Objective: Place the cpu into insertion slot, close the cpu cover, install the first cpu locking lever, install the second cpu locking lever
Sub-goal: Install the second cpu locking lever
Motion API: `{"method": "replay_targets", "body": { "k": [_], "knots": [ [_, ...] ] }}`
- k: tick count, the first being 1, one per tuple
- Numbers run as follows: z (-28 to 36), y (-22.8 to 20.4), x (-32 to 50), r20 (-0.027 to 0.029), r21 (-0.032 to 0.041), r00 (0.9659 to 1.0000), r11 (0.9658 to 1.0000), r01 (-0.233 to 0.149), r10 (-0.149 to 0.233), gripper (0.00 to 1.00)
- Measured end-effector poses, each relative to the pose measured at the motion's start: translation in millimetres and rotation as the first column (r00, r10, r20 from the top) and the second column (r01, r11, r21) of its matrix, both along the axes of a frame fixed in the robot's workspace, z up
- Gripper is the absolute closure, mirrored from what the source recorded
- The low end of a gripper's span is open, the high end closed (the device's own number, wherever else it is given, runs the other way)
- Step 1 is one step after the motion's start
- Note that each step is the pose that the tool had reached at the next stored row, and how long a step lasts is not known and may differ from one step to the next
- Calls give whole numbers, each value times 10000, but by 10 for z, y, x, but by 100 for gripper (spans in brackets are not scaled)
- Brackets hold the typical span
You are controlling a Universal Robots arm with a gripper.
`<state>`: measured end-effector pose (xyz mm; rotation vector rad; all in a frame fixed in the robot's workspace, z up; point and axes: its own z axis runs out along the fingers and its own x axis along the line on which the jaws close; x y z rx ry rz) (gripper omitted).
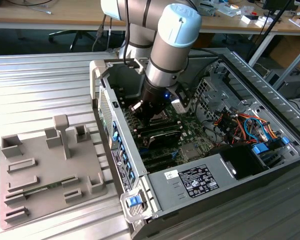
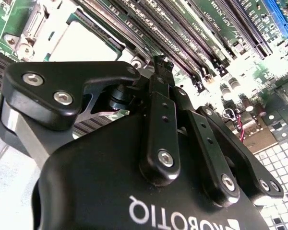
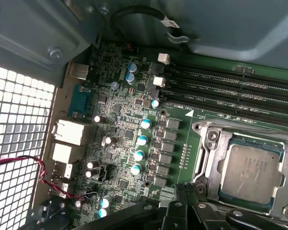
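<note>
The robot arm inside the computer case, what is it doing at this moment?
The gripper is lowered into the open computer case, just above the motherboard. In the first wrist view the cpu already lies in its socket, with the cpu cover framing it. The gripper is close beside the socket and carries nothing visible.

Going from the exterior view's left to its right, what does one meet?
Grey slotted fixture tray → upright grey post → open computer case's near side wall → end effector over the green motherboard → orange and blue cable bundle.
</note>
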<state>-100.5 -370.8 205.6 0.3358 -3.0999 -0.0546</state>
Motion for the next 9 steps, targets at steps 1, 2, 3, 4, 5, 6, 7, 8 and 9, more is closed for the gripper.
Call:
{"method": "replay_targets", "body": {
  "k": [1,2,3,4,5,6,7,8,9],
  "knots": [
    [-2,0,-5,0,3,10000,10000,-13,13,89],
    [-4,0,-7,-2,4,10000,10000,-30,30,89],
    [-5,-1,-8,-2,3,10000,10000,-40,40,89],
    [-5,-1,-8,-3,1,10000,10000,-45,45,89],
    [-9,1,-8,-4,2,10000,10000,-55,55,89],
    [-13,2,-8,-1,6,10000,10000,-62,62,89],
    [-17,2,-8,-2,5,10000,10000,-64,64,89],
    [-26,3,-8,6,12,10000,10000,-65,65,89],
    [-28,3,-8,1,9,10000,10000,-66,66,89]
  ]
}}
